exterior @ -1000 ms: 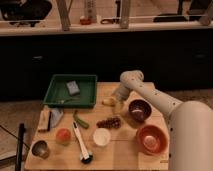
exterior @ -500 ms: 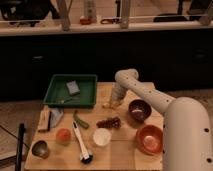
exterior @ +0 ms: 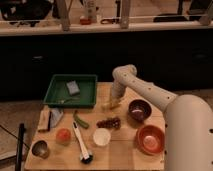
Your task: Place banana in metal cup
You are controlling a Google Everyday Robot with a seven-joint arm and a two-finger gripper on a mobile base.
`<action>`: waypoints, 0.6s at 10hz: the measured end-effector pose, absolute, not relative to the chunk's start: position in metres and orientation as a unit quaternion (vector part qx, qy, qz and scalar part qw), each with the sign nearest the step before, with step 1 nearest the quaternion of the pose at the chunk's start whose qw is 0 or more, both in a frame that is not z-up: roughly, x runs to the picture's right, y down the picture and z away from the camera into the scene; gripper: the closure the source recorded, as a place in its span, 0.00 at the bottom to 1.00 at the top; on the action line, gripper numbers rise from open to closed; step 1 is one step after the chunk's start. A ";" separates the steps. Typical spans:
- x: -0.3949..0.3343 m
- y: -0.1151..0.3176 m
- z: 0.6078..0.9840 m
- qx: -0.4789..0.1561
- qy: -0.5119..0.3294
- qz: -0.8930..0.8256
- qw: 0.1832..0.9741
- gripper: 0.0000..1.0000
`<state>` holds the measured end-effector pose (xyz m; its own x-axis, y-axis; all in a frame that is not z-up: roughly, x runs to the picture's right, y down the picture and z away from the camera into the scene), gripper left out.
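Note:
The banana (exterior: 110, 105) is held just over the wooden table (exterior: 125, 155), just right of the green tray. My gripper (exterior: 115, 100) points down from the bent white arm (exterior: 145, 90) and is closed on the banana, hiding part of it. The metal cup (exterior: 40, 148) stands at the table's front left corner, far from the gripper.
A green tray (exterior: 57, 95) holds a grey sponge (exterior: 73, 87). On the table are a maroon bowl (exterior: 139, 110), an orange bowl (exterior: 151, 139), a white cup (exterior: 102, 136), dark grapes (exterior: 109, 122), a green vegetable (exterior: 81, 120), a reddish fruit (exterior: 63, 135), a brush (exterior: 82, 145) and a folded cloth (exterior: 55, 117).
The arm has swung a little to the left and the gripper has closed on the banana and risen a little. Nothing else on the table has moved.

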<state>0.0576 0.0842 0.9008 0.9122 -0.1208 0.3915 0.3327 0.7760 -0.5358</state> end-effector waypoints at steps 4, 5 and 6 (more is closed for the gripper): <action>0.055 0.070 0.865 -0.275 -0.229 -0.185 0.915 1.00; 0.052 0.064 0.853 -0.265 -0.248 -0.202 0.910 1.00; 0.045 0.059 0.836 -0.253 -0.273 -0.228 0.900 1.00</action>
<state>0.0455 0.0593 0.8357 0.7473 -0.2714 0.6065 0.5477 0.7684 -0.3311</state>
